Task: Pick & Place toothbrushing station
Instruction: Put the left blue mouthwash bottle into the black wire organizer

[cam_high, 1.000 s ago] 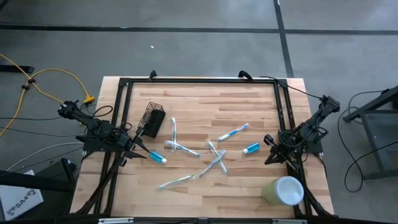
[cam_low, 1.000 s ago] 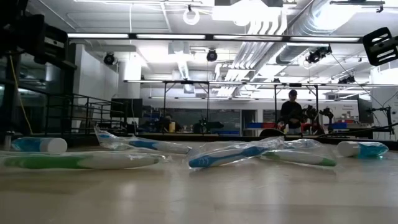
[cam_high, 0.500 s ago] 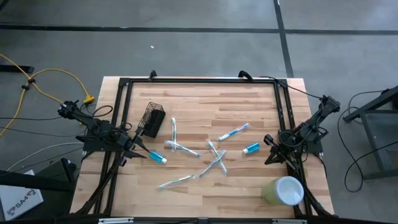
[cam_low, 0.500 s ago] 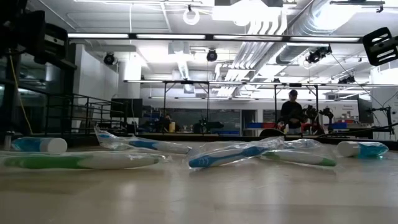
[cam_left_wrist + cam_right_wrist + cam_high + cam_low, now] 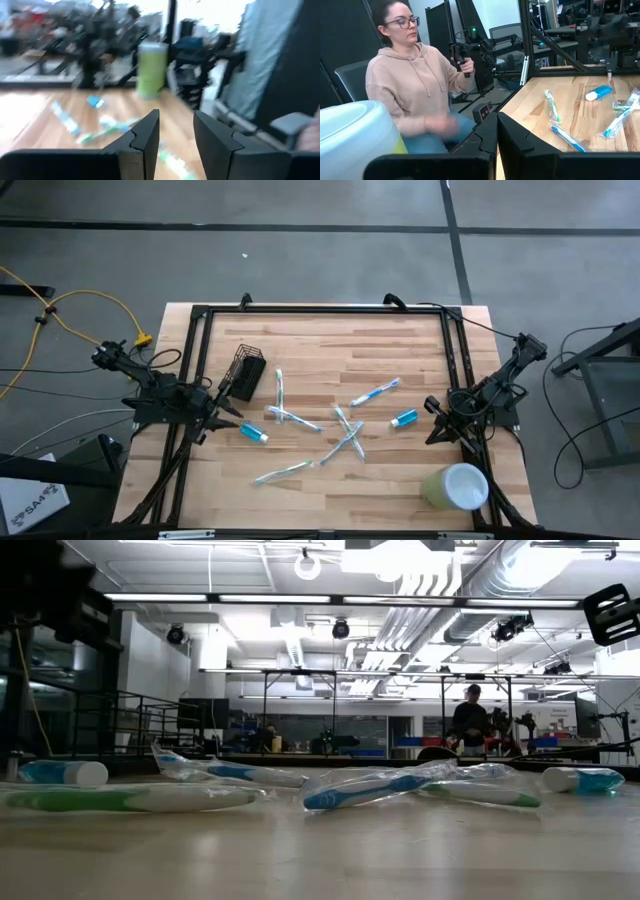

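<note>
The toothbrushing station, a small black wire-mesh holder [image 5: 246, 372], rests on the wooden table at the far left, seemingly on its side. My left gripper [image 5: 230, 406] stands open and level just near of it, with nothing between its fingers [image 5: 176, 136]. My right gripper [image 5: 431, 423] waits shut at the table's right edge [image 5: 497, 131]. The left wrist view looks past the holder and does not show it.
Several wrapped toothbrushes [image 5: 345, 430] lie scattered mid-table. One toothpaste tube [image 5: 253, 433] lies beside my left gripper, another [image 5: 404, 418] at the right. A pale green cup [image 5: 456, 486] lies at the near right corner. A black frame [image 5: 320, 308] rims the table. A seated person [image 5: 415, 85] shows beyond it.
My left gripper has rolled a little about its own line while moving slightly up and toward the far side, its fingers still as far apart as before. Nothing on the table has moved.
</note>
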